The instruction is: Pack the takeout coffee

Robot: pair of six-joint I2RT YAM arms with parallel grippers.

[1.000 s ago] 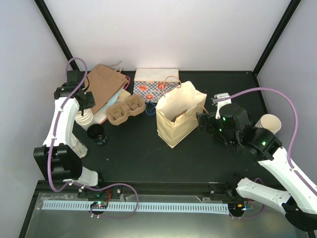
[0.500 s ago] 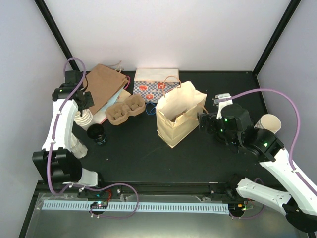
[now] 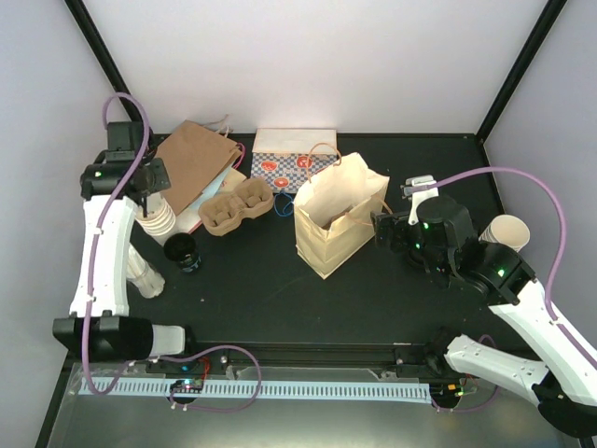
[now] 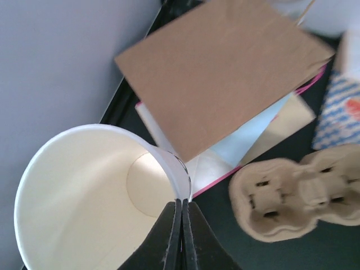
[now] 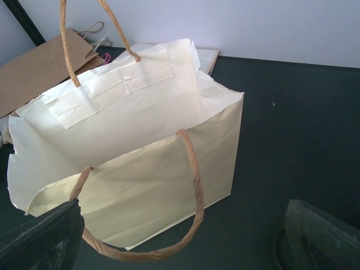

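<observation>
The takeout coffee (image 3: 183, 252), a small cup under a round black lid, stands on the dark table near the left arm, and no gripper touches it. My left gripper (image 3: 149, 189) is above the stack of lidless cream cups (image 3: 158, 222). In the left wrist view its jaws (image 4: 181, 201) are shut on the rim of a lidless cream cup (image 4: 84, 191). My right gripper (image 3: 382, 230) stands open beside the right side of the upright cream paper bag (image 3: 336, 219). The bag's mouth (image 5: 124, 112) gapes open, and its near handle (image 5: 191, 185) hangs between the spread fingers.
A brown cardboard cup carrier (image 3: 236, 207) lies between the cup stack and the cream bag. A flat brown bag (image 3: 196, 161) and a patterned bag (image 3: 294, 164) lie at the back. Another lidless cream cup (image 3: 508, 231) stands at the far right.
My left gripper has closed on the cream cup's rim, and the left arm has risen. The right arm has not moved.
</observation>
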